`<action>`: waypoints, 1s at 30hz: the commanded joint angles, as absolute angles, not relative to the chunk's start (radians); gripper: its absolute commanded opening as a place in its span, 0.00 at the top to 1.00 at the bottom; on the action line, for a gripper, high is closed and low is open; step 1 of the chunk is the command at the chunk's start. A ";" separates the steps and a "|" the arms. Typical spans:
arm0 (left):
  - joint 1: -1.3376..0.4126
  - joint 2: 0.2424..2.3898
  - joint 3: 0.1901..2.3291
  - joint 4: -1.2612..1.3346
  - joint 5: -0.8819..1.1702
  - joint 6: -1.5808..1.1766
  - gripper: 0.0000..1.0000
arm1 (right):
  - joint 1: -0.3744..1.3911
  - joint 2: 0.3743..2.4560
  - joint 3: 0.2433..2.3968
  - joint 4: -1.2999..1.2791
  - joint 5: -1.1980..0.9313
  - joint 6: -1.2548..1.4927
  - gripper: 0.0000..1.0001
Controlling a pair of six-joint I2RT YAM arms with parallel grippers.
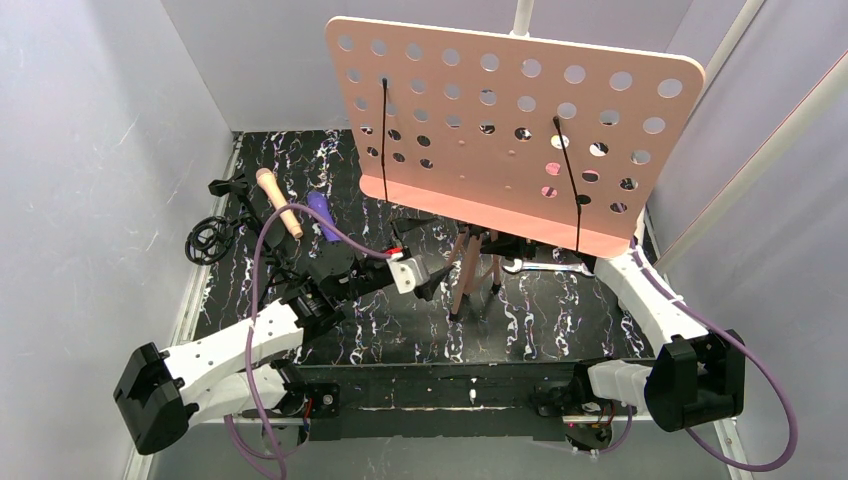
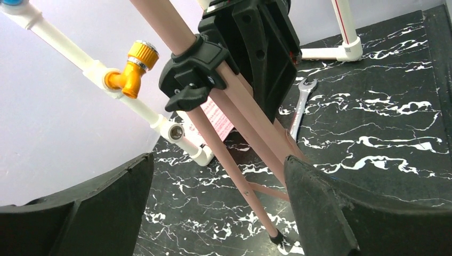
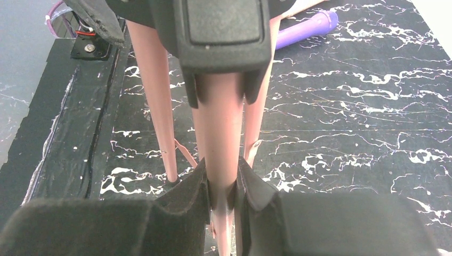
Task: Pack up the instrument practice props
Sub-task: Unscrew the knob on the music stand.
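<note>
The salmon-pink perforated music rest (image 1: 510, 130) stands upright on its tripod legs (image 1: 468, 280) mid-table. My left gripper (image 2: 219, 160) is open, its fingers to the left of the tripod legs, without touching them. My right gripper (image 3: 221, 184) is shut on the rest's pink centre tube (image 3: 218, 133); the board hides it in the top view. A peach microphone (image 1: 280, 205) and a purple microphone (image 1: 322, 217) lie at the back left beside the black mic holders (image 1: 212, 240). A pink music sheet (image 2: 218, 117) shows behind the legs.
A silver wrench (image 1: 545, 267) lies on the black marbled table (image 1: 560, 320) right of the tripod. A white pipe with an orange valve (image 2: 130, 69) runs along the back wall. Grey walls close in the left, the right and the back.
</note>
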State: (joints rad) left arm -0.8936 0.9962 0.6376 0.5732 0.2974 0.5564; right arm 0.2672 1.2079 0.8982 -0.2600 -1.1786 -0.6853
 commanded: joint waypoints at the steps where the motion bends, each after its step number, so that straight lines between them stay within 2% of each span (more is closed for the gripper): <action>1: -0.898 1.011 0.704 0.584 0.324 0.583 0.13 | 0.263 1.208 0.853 -0.333 -1.183 -0.672 0.99; 14: -0.898 1.073 0.789 0.586 0.382 0.522 0.38 | 0.261 1.201 0.845 -0.328 -1.190 -0.668 0.99; 23: -0.901 1.117 0.821 0.591 0.365 0.529 0.46 | 0.259 1.201 0.841 -0.321 -1.195 -0.661 0.99; 30: -0.901 1.124 0.828 0.592 0.331 0.517 0.57 | 0.259 1.203 0.840 -0.318 -1.195 -0.658 0.99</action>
